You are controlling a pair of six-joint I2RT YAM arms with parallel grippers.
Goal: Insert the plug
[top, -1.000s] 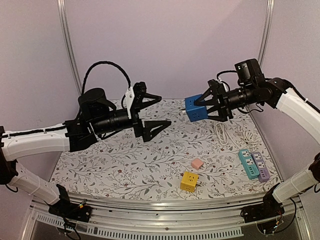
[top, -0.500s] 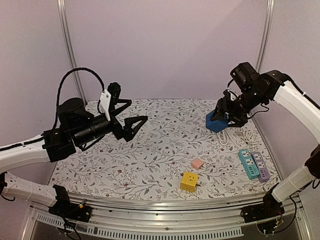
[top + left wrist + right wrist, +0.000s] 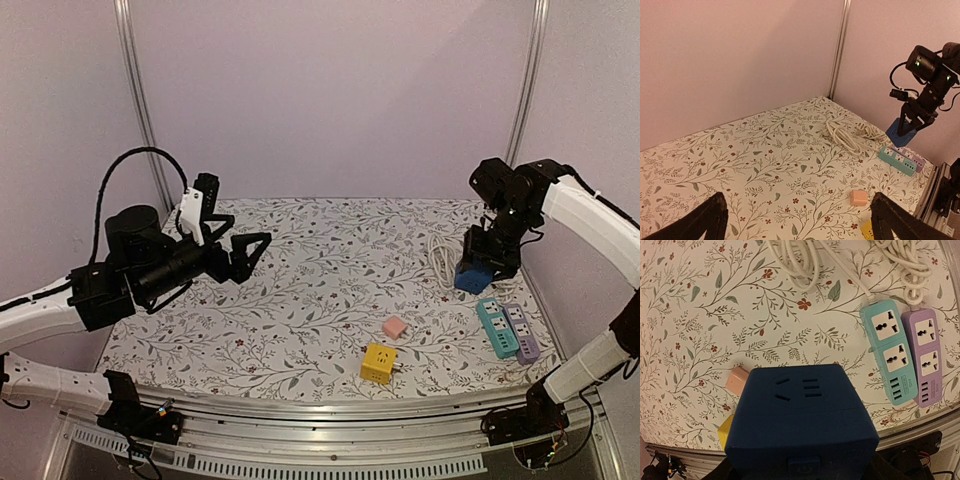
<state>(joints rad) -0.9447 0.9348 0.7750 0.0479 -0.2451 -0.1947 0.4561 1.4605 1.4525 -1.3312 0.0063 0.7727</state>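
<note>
The blue cube adapter (image 3: pixel 468 279) is held by the right gripper (image 3: pixel 487 258), whose jaws are closed partway against its sides; in the right wrist view one socket face of the cube is turned toward the camera, with a two-slot and a three-slot outlet seen on it; the cube is held raised over the right side of the floral tablecloth (image 3: pixel 300 300), just beyond the far end of the teal power strip (image 3: pixel 492 327), and it does not touch the cloth; the purple power strip (image 3: pixel 522 333) is laid touching the teal one on its outer side, and both are joined to the coiled white cords (image 3: pixel 440 255) heaped behind them, just beside the cube; the left gripper (image 3: pixel 250 228) is raised well above the left half of the table with its jaws spread as wide as they go, and nothing is held between them; a small pink block (image 3: pixel 395 327) is set near the middle front of the cloth, and a yellow cube adapter (image 3: pixel 378 362) is placed just in front of it, close to the near edge, both well apart from either gripper.
</note>
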